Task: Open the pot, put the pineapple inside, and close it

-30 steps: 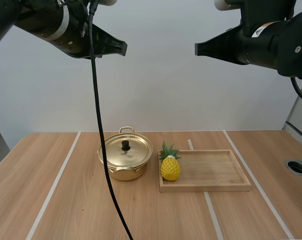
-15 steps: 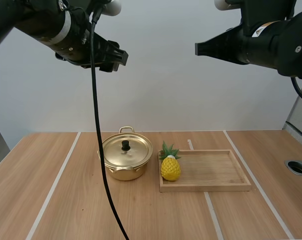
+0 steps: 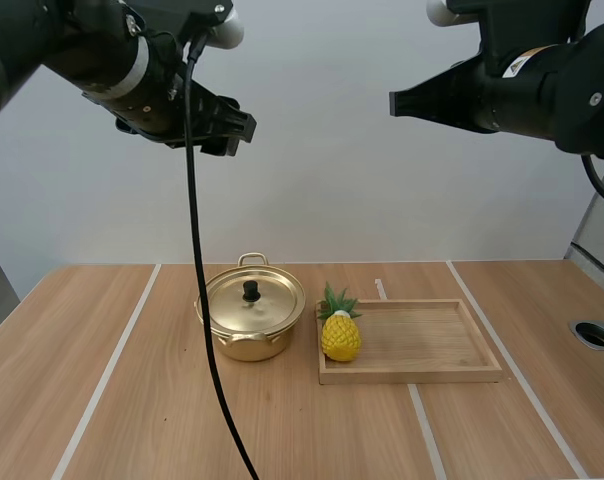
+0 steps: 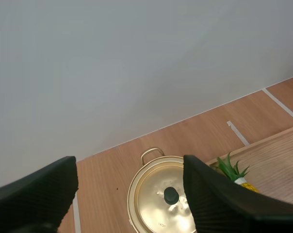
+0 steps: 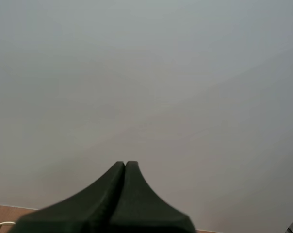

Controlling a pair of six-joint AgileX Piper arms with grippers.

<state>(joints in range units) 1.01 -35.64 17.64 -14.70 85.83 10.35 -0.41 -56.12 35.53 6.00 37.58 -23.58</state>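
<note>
A golden pot [image 3: 250, 318] stands on the table with its lid [image 3: 253, 299] on; the lid has a black knob [image 3: 250, 291]. A yellow pineapple [image 3: 340, 330] with green leaves sits upright at the left end of the wooden tray [image 3: 422, 370], just right of the pot. My left gripper [image 3: 236, 127] hangs high above the pot, fingers apart and empty. In the left wrist view the pot [image 4: 162, 196] and its knob [image 4: 171, 195] lie far below between the open fingers [image 4: 219, 199], with the pineapple [image 4: 236, 174] beside them. My right gripper [image 3: 395, 100] is high at the right, its fingers together as one wedge [image 5: 124, 167].
The tray's inside right of the pineapple is bare wood. A round metal-rimmed hole [image 3: 594, 334] sits in the table at the far right. White lines [image 3: 107, 372] run across the tabletop.
My left gripper has gone from shut to wide open and dipped slightly downward. The right arm, pot and pineapple have not moved.
</note>
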